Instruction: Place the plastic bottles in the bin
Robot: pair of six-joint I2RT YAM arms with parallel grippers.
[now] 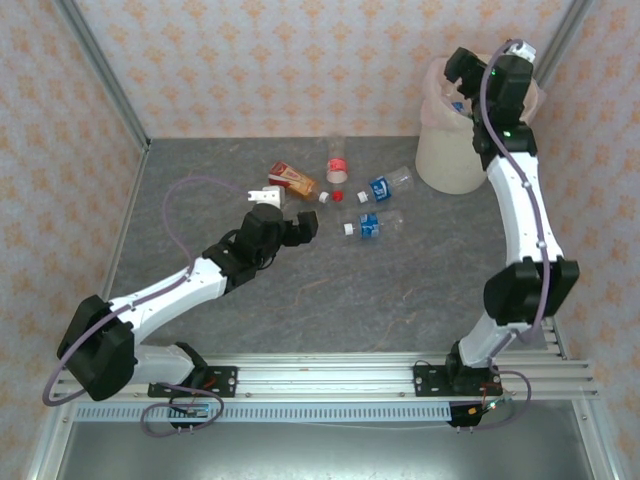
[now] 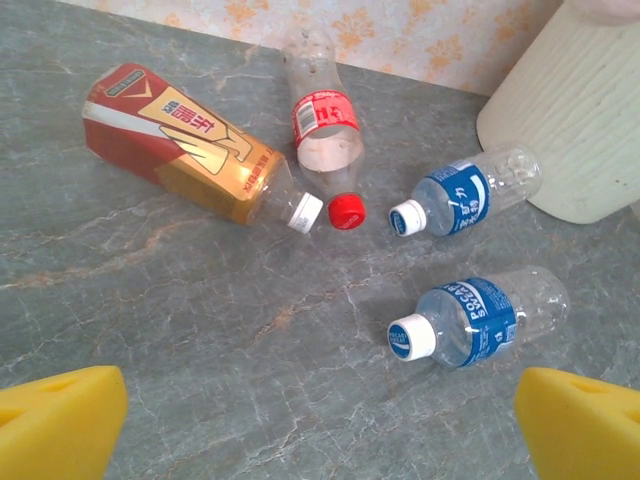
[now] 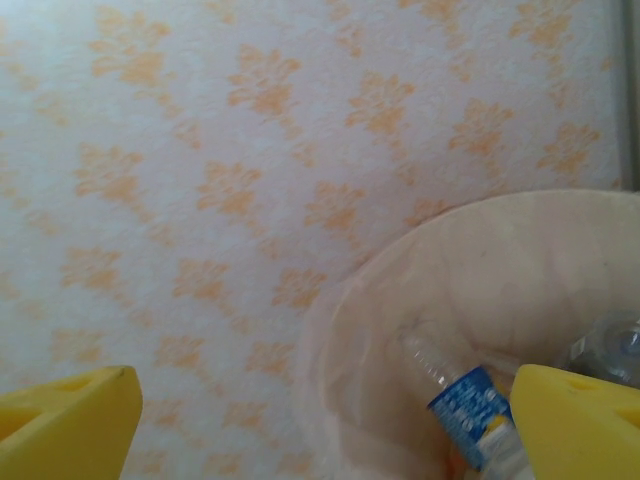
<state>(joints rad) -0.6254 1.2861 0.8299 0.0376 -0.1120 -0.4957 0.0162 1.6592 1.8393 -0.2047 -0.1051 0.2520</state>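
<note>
Seeing right gripper (image 1: 462, 78) directly above the mouth of the bin (image 1: 448, 165); yellow fingers (image 3: 65, 425) spread wide, nothing btwn them, nothing touched. Looking past those tips into bin: 2 plastic bottles made out. Noting a clear in-bin bottle (image 3: 463, 400) w/ blue label, lying against the pink liner (image 3: 380, 330), neck up toward the rim. Noting a second in-bin bottle (image 3: 612, 350) beside it, clear, mostly cut off at frame edge. Can't tell if more lie underneath.

Turning to left gripper (image 1: 305, 227): well left of bin, well above the grey table (image 1: 330, 300), aimed toward bin. Fingers wide apart here too, empty, touching nothing.

Counting 4 bottles on their sides on table, all left of bin, none touching it:
- Nearest bin: first blue-label bottle (image 2: 470, 190), clear, white cap, base toward bin wall, close but apart.
- Next out from bin: second blue-label bottle (image 2: 480, 320), clear, white cap, on the bin side of left gripper.
- Further from bin: red-label bottle (image 2: 322, 115), clear, w/ red cap (image 2: 347, 210) at its end; can't tell whether cap is screwed on.
- Farthest from bin: orange-wrap bottle (image 2: 190, 145), red + orange sleeve, white cap pointing toward bin, that cap just beside red cap.
</note>
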